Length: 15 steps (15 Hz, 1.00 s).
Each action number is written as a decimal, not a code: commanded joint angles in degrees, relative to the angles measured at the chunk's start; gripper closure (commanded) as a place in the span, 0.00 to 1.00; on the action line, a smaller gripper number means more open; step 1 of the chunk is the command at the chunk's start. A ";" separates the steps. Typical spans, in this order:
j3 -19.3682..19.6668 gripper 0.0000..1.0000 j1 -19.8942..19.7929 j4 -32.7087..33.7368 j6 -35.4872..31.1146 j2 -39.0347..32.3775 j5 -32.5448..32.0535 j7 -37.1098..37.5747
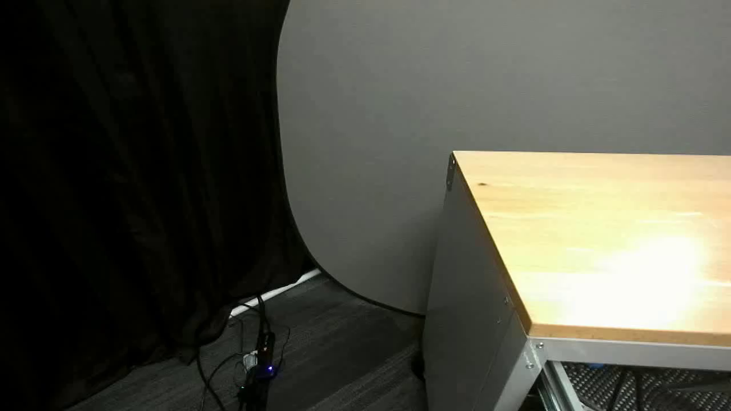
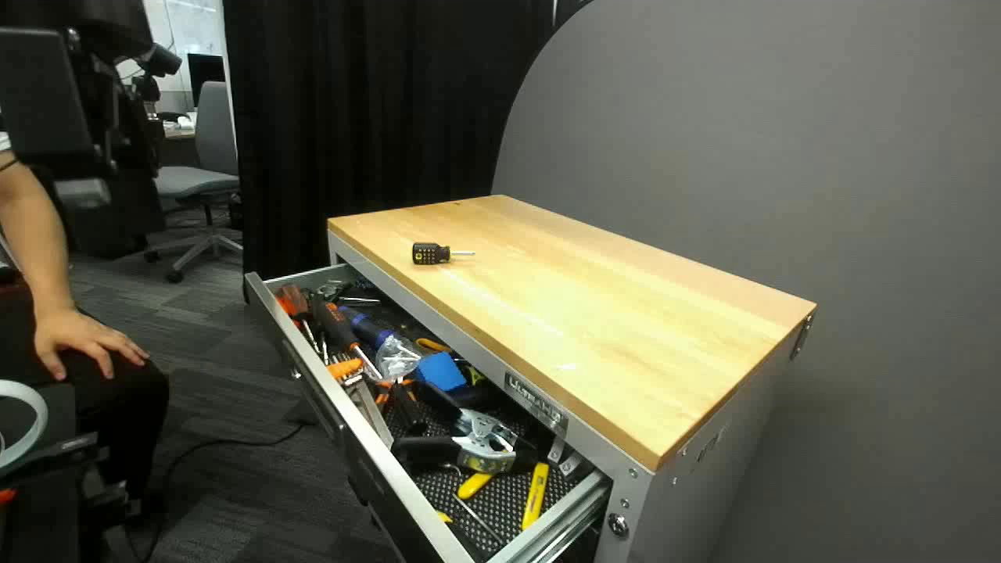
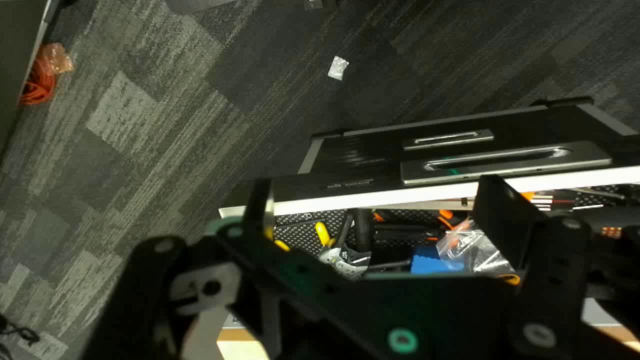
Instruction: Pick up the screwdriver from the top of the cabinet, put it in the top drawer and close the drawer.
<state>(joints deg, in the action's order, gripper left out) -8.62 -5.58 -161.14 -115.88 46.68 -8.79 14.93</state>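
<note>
The screwdriver (image 2: 430, 253) lies on the cabinet's wood-grain top (image 2: 579, 289) near the drawer-side edge. It has a short black handle with yellow marks and a short metal shaft. The cabinet top also shows in an exterior view (image 1: 571, 200), without the screwdriver in that part. The top drawer (image 2: 336, 395) is pulled out and full of tools; a sliver of it shows in an exterior view (image 1: 562, 379). In the wrist view, my gripper (image 3: 377, 181) is open and empty, its fingers wide apart, with the drawer's pale rim (image 3: 370, 201) beyond them. The screwdriver is out of the wrist view.
The drawer holds a metal spring clamp (image 2: 486, 438), a blue block (image 2: 441, 371), a plastic bag and several hand tools. A person sits at the left, hand (image 2: 86, 344) on the knee. A dark mechanical shape (image 2: 70, 94) fills the upper left; it is my own arm and gripper.
</note>
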 commanded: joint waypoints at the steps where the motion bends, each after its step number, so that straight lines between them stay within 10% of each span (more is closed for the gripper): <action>1: 0.57 0.00 0.61 -0.12 0.35 -0.20 -0.44 0.38; 15: -0.98 0.00 1.50 2.55 -3.05 -5.88 1.91 3.92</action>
<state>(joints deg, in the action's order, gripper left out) -8.59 -5.42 -160.64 -115.99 45.14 -8.50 15.30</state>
